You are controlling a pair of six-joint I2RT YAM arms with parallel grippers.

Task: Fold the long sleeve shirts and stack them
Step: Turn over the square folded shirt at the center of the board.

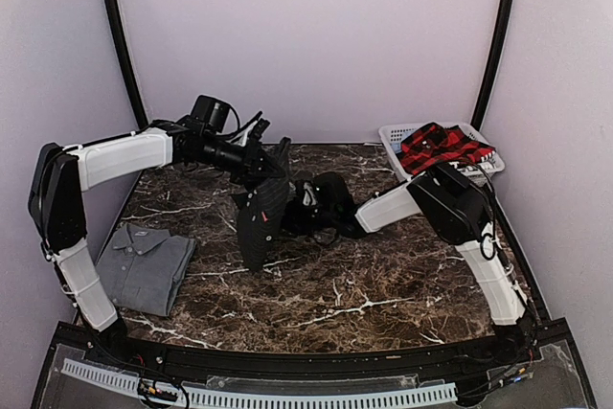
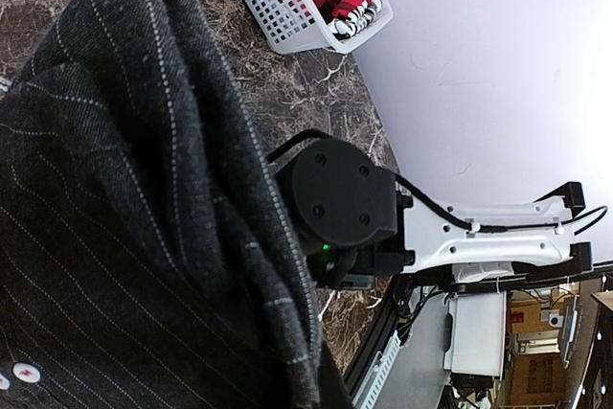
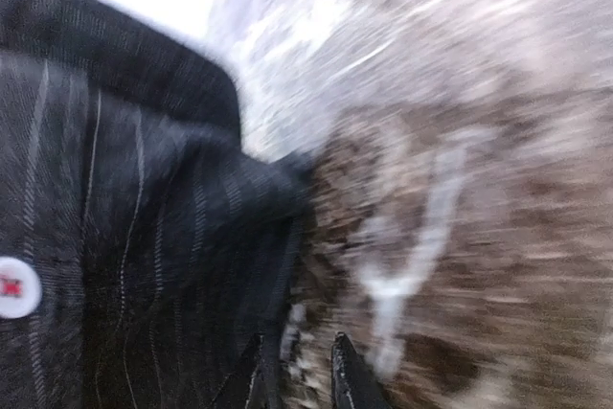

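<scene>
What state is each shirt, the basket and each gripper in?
Grey shirt, folded flat on the table.
Pinstripe shirt, unfolded, lifted, hanging from the left gripper.
Plaid shirt, crumpled in the basket.
Basket, upright, holding the plaid shirt.
Left gripper, shut on the pinstripe shirt.
Right gripper, at the pinstripe shirt's edge; grip blurred, cannot tell.

My left arm (image 1: 120, 158) rises from its base to a high elbow at the left edge, then reaches level to the right with the wrist held high. The left gripper (image 1: 272, 166) is clamped on the pinstriped shirt (image 1: 257, 222), which hangs from it. My right arm (image 1: 450, 203) stands up on the right, bends at the elbow and slopes down leftward. The right gripper (image 3: 299, 375) sits low, its fingertips (image 3: 347, 371) close together with a thin gap. That wrist view is too blurred for me to tell whether they pinch anything.
</scene>
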